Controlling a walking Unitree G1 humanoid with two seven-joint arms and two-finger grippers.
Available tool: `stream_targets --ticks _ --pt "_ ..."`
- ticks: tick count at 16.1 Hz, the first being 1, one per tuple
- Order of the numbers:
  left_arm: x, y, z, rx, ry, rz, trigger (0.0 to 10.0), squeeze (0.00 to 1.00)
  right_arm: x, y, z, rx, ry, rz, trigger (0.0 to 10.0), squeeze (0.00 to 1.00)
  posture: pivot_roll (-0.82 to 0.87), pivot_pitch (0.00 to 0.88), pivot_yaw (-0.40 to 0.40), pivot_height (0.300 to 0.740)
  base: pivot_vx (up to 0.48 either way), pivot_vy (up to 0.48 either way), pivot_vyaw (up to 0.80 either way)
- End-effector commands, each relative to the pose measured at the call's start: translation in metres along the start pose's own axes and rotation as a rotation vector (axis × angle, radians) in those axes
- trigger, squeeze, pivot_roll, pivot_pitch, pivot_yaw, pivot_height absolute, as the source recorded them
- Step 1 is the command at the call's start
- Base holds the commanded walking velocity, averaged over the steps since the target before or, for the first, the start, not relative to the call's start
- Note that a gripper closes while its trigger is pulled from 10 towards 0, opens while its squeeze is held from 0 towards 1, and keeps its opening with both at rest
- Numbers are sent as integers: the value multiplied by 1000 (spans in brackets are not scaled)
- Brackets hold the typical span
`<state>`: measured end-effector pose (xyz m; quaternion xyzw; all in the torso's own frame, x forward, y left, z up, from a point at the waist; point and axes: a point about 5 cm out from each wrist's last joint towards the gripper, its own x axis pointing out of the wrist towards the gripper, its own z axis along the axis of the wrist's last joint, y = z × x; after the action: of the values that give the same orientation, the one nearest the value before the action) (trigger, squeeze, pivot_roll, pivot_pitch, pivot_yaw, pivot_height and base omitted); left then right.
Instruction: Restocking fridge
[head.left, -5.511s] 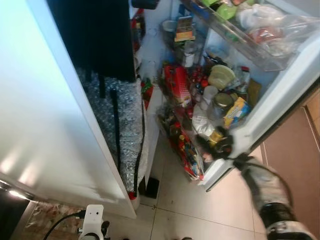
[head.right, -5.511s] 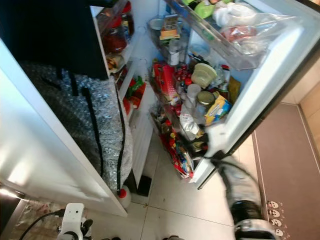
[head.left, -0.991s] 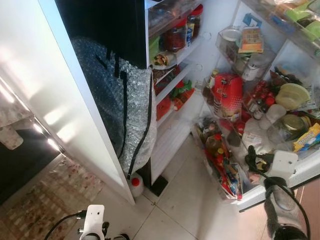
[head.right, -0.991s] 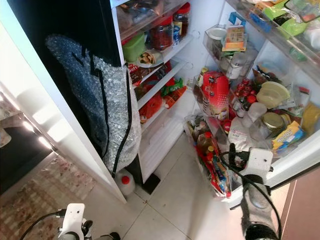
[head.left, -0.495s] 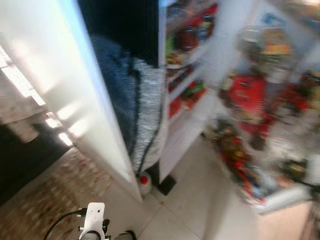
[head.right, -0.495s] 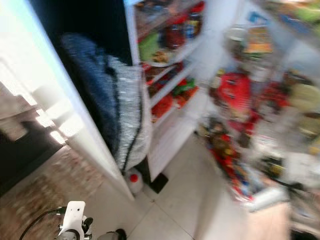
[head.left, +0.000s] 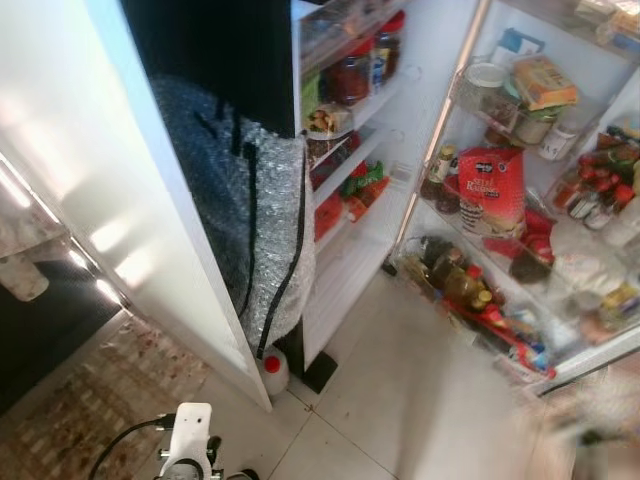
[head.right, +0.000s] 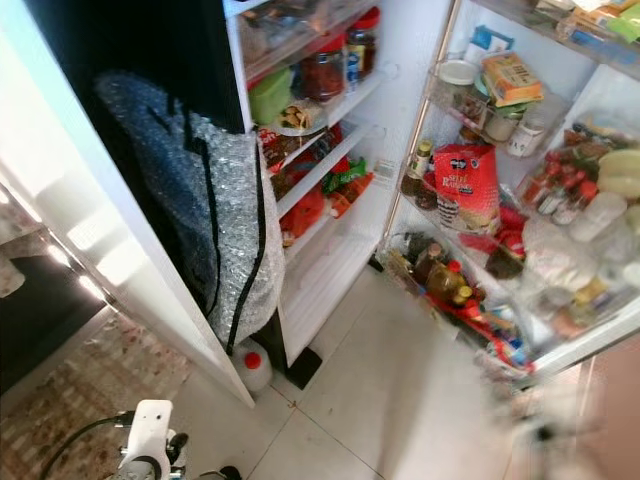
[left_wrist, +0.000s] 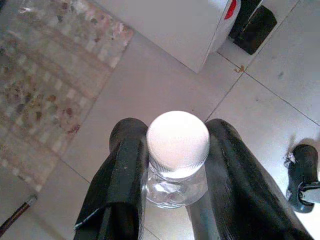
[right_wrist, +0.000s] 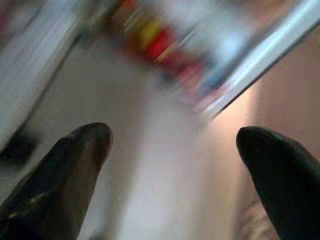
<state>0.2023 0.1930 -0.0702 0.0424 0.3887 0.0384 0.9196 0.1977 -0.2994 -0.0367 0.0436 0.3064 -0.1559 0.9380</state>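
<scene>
In front of me the fridge (head.left: 420, 150) stands wide open, its door (head.left: 560, 190) swung out to my right with the racks crammed with jars, sauce bottles and a red packet (head.left: 492, 190). A second ago my right claw was hooked at the lower edge of that door; now it has let go and pulled back, and in its wrist view the right claw (right_wrist: 172, 165) has its fingers spread wide with nothing between them, the door racks streaking past in a blur. The door sits further open than it did five seconds back, so I judge the opening step done. My left claw (left_wrist: 175, 170) hangs low over the tiled floor (head.left: 400, 400), clamped on the neck of a clear bottle (left_wrist: 177, 150) with a white cap, which has not yet gone near the shelves. Inside, the shelves (head.right: 320, 130) hold red-lidded jars and packets, and a bubble-wrapped bundle (head.left: 250, 220) leans at the fridge's left side. What remains, as I read it, is to raise the bottle and find a free slot in the door rack or on a shelf.
</scene>
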Motion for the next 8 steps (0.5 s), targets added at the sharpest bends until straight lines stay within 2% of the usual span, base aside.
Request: stream_targets --ticks 1,2,3,4,6,8 --pt "-2 2 -12 -28 63 -1 10000 0 -2 8 -14 16 62 27 10000 0 -111 137 6 740 0 0 0" --pt "-3 3 -15 -72 81 11 10000 0 -6 30 -36 30 149 83 10000 0 -106 127 1 740 0 0 0" --pt "-3 3 -16 -83 84 15 10000 0 -13 49 -58 -26 249 131 10000 0 -91 120 -7 740 0 0 0" --pt "-3 3 -16 -75 86 16 10000 0 -14 53 -62 -44 263 150 10000 0 -87 119 -8 740 0 0 0" --pt "-4 3 -19 -80 92 20 10000 0 -17 65 -70 -3 292 145 10000 0 -80 117 -14 740 0 0 0" --pt "-8 -13 -30 -73 118 9 10000 0 -20 71 -78 14 329 120 10000 0 -80 118 -14 740 0 0 0"
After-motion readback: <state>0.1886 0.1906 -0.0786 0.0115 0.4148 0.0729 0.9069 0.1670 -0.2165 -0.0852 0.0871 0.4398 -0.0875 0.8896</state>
